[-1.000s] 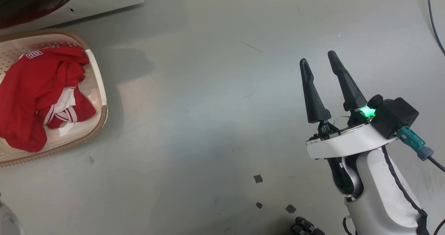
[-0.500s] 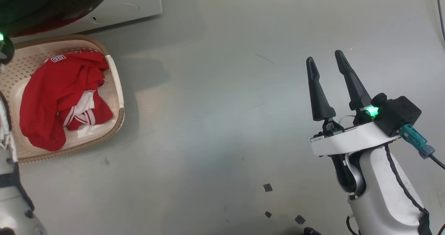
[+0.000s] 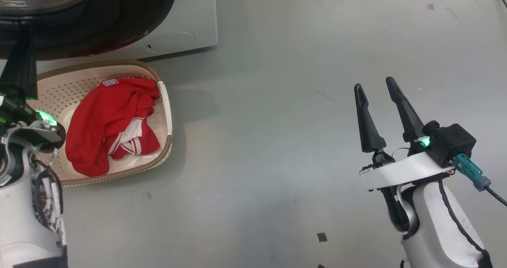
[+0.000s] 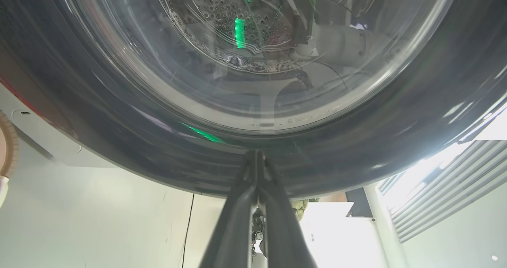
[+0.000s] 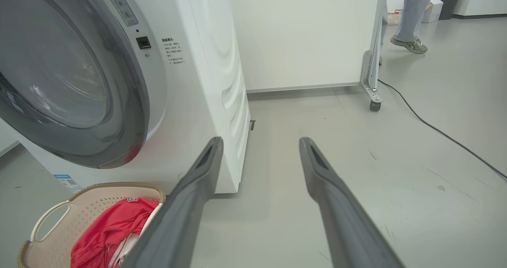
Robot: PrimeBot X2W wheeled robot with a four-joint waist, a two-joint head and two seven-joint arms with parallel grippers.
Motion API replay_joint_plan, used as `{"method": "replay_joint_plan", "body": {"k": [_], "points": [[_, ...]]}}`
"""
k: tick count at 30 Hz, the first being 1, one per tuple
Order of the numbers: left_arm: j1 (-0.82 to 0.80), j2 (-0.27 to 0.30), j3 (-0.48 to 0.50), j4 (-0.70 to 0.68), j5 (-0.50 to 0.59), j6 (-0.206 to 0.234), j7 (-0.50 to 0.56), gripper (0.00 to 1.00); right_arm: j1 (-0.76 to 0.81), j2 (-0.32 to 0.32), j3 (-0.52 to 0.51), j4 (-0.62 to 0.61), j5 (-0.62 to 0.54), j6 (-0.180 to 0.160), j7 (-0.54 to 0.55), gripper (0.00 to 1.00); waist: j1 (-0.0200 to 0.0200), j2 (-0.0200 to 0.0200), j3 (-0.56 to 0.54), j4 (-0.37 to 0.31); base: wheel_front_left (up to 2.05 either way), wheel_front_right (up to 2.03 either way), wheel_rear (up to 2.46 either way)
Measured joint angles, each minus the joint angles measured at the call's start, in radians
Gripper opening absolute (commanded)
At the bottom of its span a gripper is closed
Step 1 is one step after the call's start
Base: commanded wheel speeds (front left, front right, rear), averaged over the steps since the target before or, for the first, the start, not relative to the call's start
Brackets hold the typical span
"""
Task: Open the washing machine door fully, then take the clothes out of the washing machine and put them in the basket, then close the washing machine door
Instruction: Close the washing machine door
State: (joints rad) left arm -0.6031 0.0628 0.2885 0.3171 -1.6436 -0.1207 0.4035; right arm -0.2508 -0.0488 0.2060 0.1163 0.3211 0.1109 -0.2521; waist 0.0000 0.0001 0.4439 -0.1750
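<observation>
My left gripper (image 4: 256, 157) is pinched shut at the black rim of the washing machine door (image 4: 119, 141), my right gripper (image 3: 374, 83) gapes empty above the floor (image 3: 257, 141), and the clothes (image 3: 107, 129) lie in the basket (image 3: 59, 93) before the washing machine (image 5: 206, 62).

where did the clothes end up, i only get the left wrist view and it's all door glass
observer: The clothes lie heaped in the basket, on the floor in front of the washing machine.
operator: ok, is the right gripper carrying anything
observer: No. The right gripper is open and empty, above bare floor well to the right of the basket.
operator: anybody around
observer: Yes. The right wrist view shows a person's legs far off, beyond a wheeled stand.
</observation>
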Motion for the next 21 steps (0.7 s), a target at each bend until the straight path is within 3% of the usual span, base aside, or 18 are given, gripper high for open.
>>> {"method": "replay_joint_plan", "body": {"k": [6,8,10,11,12,13,21], "points": [[0.095,-0.032,0.011,-0.079,0.001,0.000,-0.045,0.00,0.028,0.000,-0.016,0.016,-0.018,0.000,0.000,1.00,0.0000,0.0000,-0.045,0.041,0.00,0.00,0.00],[0.127,-0.032,0.014,-0.102,0.006,0.000,-0.062,0.34,0.038,0.000,-0.019,0.023,-0.023,0.001,0.000,1.00,0.0000,0.0000,-0.061,0.052,0.00,0.00,0.00],[0.160,-0.035,0.011,-0.122,0.011,0.000,-0.072,0.54,0.046,0.000,-0.023,0.025,-0.025,0.001,0.000,1.00,0.0000,0.0000,-0.078,0.064,0.00,0.00,0.00],[0.178,-0.037,0.007,-0.133,0.011,0.000,-0.075,0.54,0.052,0.000,-0.026,0.026,-0.025,0.001,0.000,1.00,0.0000,0.0000,-0.086,0.070,0.00,0.00,0.00],[0.194,-0.039,0.002,-0.142,0.011,0.000,-0.081,0.83,0.057,0.000,-0.030,0.026,-0.025,0.001,0.000,1.00,0.0000,0.0000,-0.094,0.076,0.00,0.00,0.00],[0.209,-0.040,-0.005,-0.148,0.012,0.000,-0.085,1.00,0.062,0.000,-0.034,0.028,-0.025,0.001,0.000,1.00,0.0000,0.0000,-0.102,0.081,0.00,0.00,0.00],[0.312,-0.043,-0.075,-0.226,0.119,0.000,-0.156,1.00,0.105,0.000,-0.047,0.040,-0.042,0.001,0.000,1.00,0.0000,0.0000,-0.164,0.129,0.00,0.00,0.00]]}}
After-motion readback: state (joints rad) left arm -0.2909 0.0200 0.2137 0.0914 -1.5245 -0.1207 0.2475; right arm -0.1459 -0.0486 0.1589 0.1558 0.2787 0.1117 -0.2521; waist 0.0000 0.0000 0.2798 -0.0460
